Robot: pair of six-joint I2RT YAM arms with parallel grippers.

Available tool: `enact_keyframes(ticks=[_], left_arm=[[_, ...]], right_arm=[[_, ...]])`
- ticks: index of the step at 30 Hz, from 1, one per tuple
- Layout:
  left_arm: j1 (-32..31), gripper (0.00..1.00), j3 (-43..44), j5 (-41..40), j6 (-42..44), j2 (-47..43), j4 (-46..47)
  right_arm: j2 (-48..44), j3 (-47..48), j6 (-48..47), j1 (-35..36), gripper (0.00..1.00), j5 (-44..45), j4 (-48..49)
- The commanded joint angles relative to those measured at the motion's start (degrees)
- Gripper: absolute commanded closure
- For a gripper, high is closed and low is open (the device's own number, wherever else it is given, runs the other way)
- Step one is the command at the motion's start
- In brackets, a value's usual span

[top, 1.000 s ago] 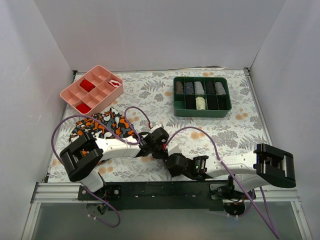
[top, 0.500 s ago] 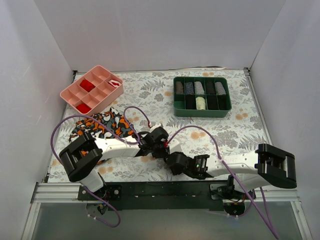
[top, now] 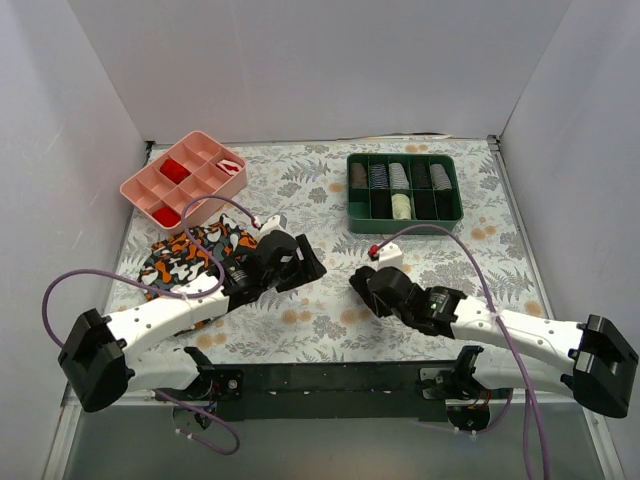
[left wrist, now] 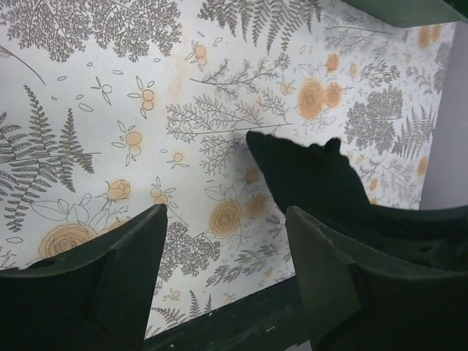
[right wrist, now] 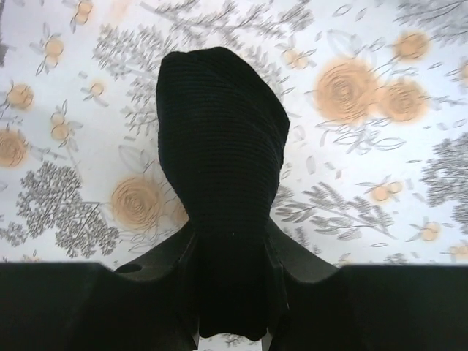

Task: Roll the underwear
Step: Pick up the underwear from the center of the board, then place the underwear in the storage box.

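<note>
Pinching the rolled-up black underwear (right wrist: 219, 139) in the right gripper (right wrist: 232, 252), over the floral table (right wrist: 380, 168). Holding the left gripper (left wrist: 225, 219) spread wide near it, beside the patterned cloth (top: 185, 255).

Your left arm (top: 170, 315) extended forward-right, wrist angled down; left gripper (left wrist: 227, 219) spread wide, nothing between fingers. Your right arm (top: 520, 335) extended forward-left, low; right gripper (right wrist: 230, 256) pinched on underwear (right wrist: 219, 139), fabric sticking out past fingertips. Grippers near each other, not touching.
</note>
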Motion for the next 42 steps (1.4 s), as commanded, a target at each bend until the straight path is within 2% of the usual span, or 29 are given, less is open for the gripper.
enact_keyframes(ticks=[1,7,11,14,18,24,28,31,35,42], left_arm=[[0.58,0.34,1.46,-2.48,2.40,-3.29,-2.89],[0.85,0.34,1.20,-1.25,3.19,-5.31,-4.30],[0.76,0.30,-0.11,-0.46,4.25,-7.24,-3.77],[0.76,0.24,-1.43,0.76,5.30,-8.82,-3.25],[0.76,0.02,-3.10,1.47,6.36,-11.46,-2.54],[0.85,0.02,-2.76,1.30,7.41,-12.87,-3.68],[0.85,0.02,-2.23,1.21,7.68,-12.08,-4.74],[0.94,0.02,-2.40,1.47,7.85,-11.55,-5.09],[1.20,0.02,-2.40,1.74,8.20,-11.29,-5.44],[1.82,0.02,-2.58,1.91,9.26,-10.50,-5.71]], right_arm=[[-1.06,7.05,-6.08,-6.17,0.99,0.59,-1.74],[2.27,15.66,-12.23,-14.79,0.99,3.40,-3.31],[6.49,25.83,-16.63,-21.81,0.99,4.89,-3.93],[11.50,30.86,-18.91,-25.42,0.99,4.89,-4.20],[18.09,39.38,-20.41,-27.63,0.99,4.63,-4.11],[30.31,49.68,-21.82,-28.25,0.99,3.31,-6.39],[39.96,59.85,-22.17,-28.33,0.99,1.30,-10.61],[45.06,63.83,-22.26,-28.33,0.99,1.03,-13.59],[48.78,68.66,-22.00,-28.33,0.99,1.29,-17.02],[49.31,68.15,-20.59,-28.33,0.99,0.24,-18.52]])
